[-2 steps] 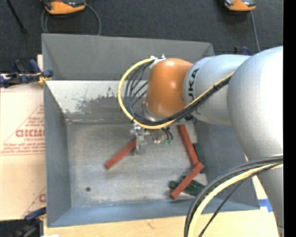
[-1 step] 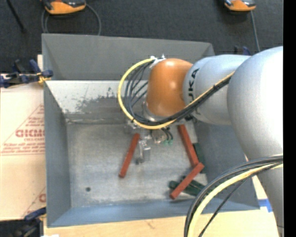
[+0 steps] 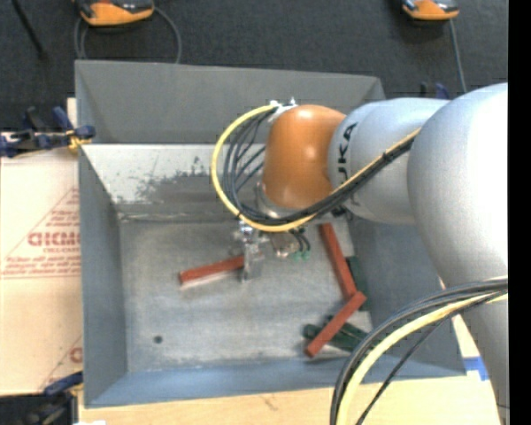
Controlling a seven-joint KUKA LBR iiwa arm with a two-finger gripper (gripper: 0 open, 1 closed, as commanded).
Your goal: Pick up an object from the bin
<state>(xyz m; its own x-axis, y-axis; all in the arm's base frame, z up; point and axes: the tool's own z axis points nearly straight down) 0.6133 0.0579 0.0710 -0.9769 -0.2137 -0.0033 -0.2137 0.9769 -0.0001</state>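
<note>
One red-orange flat stick lies on the bin floor just left of the frame's centre. The gripper is down at its right end, though whether the claw is apart or clamped on the stick cannot be told from this angle. Right of centre a second red stick runs down to a third red stick, which lies beside a dark green piece in the lower right of the grey bin. The approach looks done, but the grasp is unconfirmed and the lift is left, since the flat stick rests on the floor.
</note>
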